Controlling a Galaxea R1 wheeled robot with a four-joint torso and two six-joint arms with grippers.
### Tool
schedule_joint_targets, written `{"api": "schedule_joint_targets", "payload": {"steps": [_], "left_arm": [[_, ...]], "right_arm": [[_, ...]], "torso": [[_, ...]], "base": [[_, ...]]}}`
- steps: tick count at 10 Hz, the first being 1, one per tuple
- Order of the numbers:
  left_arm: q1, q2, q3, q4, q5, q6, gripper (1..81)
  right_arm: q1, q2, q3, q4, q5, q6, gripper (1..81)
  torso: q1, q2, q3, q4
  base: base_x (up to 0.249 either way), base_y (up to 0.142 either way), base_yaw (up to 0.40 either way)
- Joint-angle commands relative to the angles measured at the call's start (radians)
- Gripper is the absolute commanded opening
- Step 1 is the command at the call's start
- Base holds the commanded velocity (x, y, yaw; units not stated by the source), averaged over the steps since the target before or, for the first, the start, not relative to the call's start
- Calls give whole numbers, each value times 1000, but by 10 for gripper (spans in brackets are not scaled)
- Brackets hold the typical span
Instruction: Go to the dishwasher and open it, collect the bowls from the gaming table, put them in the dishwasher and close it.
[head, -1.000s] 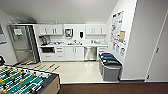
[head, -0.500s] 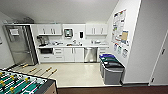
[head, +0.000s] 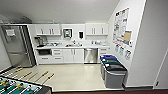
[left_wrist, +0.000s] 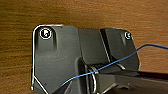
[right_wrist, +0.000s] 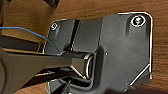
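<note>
The dishwasher (head: 90, 55) is a steel-fronted unit set into the white lower cabinets at the far wall, under the counter, with its door shut. It stands straight ahead across a stretch of pale floor (head: 75, 76). The bowls are out of view. In the left wrist view the arm's dark plate (left_wrist: 60, 57) hangs over brown wood-grain flooring (left_wrist: 100, 15). The right wrist view has the same kind of plate (right_wrist: 120, 50) over the same flooring (right_wrist: 75, 10).
A tall steel fridge (head: 15, 47) stands at the far left. The table-football table (head: 21, 87) juts in at the near left, its rod handles reaching over the floor. Several waste bins (head: 113, 71) line the right wall under posters (head: 121, 25).
The whole head view has shifted as the camera moved forward: the table-football table has slid lower and further out at the near left. The kitchen things themselves have not moved.
</note>
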Motion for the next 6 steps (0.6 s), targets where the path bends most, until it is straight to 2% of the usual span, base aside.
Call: {"api": "schedule_joint_targets", "payload": {"steps": [1,2,5,6], "left_arm": [[-61,-15,9,9,41,6,811],[-61,-16,9,9,22,6,811],[-61,-19,9,10,20,4,811],[-61,-18,9,9,20,4,811]], "right_arm": [[59,-12,-2,12,-51,3,811],[59,-1,-16,6,-57,3,811],[51,56,-120,11,-60,3,811],[56,56,-119,9,-60,1,811]], "torso": [[0,0,0,0],[0,0,0,0],[0,0,0,0],[0,0,0,0]], "base": [[257,0,0],[257,0,0],[257,0,0],[257,0,0]]}}
